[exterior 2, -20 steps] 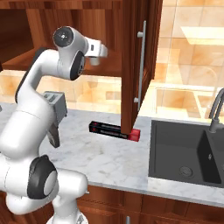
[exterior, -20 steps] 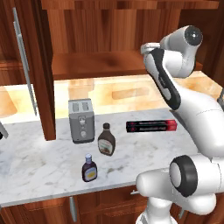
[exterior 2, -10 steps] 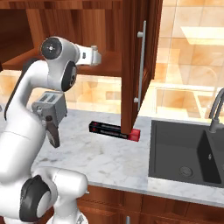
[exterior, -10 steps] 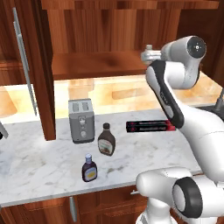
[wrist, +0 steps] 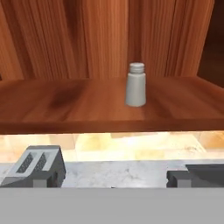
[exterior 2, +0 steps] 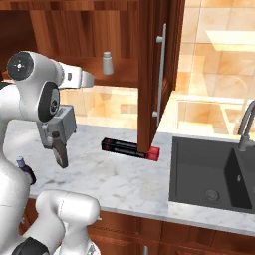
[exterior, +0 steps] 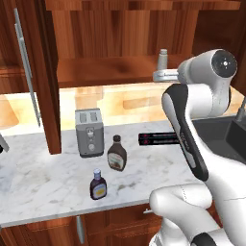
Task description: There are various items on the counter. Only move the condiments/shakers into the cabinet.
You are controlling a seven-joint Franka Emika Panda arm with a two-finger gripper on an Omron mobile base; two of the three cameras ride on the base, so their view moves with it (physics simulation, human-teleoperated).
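Grey-white and tapered, with a ribbed cap, the small shaker stands upright on the reddish wooden cabinet shelf. The jaws are spread wide and hold nothing. Both dark sauce bottles stand on the marbled surface.

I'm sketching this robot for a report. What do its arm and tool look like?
The arm is glossy white with rounded, bulbous shells, dark grey bands along some links and round dark caps with a pale centre at the joints. The tool is a boxy grey block ending in two dark tapered fingers. No cables show, but there is small pale lettering on a dark band.
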